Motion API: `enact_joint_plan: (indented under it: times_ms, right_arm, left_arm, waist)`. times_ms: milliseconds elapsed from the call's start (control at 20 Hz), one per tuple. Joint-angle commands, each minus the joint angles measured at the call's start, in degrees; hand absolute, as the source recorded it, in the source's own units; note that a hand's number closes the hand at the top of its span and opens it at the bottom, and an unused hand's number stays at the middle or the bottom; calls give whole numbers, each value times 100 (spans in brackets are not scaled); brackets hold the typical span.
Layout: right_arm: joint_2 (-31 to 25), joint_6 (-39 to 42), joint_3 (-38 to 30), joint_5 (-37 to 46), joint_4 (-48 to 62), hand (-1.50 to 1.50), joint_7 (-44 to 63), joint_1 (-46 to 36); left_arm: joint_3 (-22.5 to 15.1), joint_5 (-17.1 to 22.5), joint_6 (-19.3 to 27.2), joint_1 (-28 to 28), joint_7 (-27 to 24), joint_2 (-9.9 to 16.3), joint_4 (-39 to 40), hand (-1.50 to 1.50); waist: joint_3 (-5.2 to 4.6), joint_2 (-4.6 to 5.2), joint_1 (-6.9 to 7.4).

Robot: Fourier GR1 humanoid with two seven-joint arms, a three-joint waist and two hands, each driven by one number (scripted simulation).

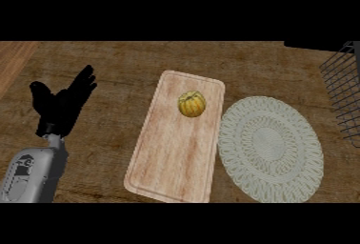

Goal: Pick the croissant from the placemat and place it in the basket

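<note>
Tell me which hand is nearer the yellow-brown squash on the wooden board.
Left. The left hand rests open to the left of the yellow-brown squash, off the pale wooden board. The right hand is not in view.

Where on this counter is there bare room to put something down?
The round placemat is bare. The lower part of the wooden board, below the squash, is free too. Bare counter lies between the left hand and the board. The wire basket crowds the right edge.
</note>
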Motion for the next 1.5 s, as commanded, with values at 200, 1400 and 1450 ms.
enact_joint_plan:
  times_ms: [200, 1400, 1450]
  right_arm:
    - [-161, -116, -251, 595, 291, 150, 1352, 100]
    - [74, -1536, -1506, 1078, -190, -150, 1379, 1532]
    - [-14, -1498, -1494, 1085, -202, -150, 1189, 1365]
  left_arm:
    - [78, -108, 113, 147, -196, 15, 131, 0]
    - [314, 57, 23, 275, -214, 118, 142, 0]
    - [170, -64, 88, 349, -237, 2, 138, 0]
  waist:
    - [14, -79, -181]
    - [29, -155, -368]
    - [28, -181, -408]
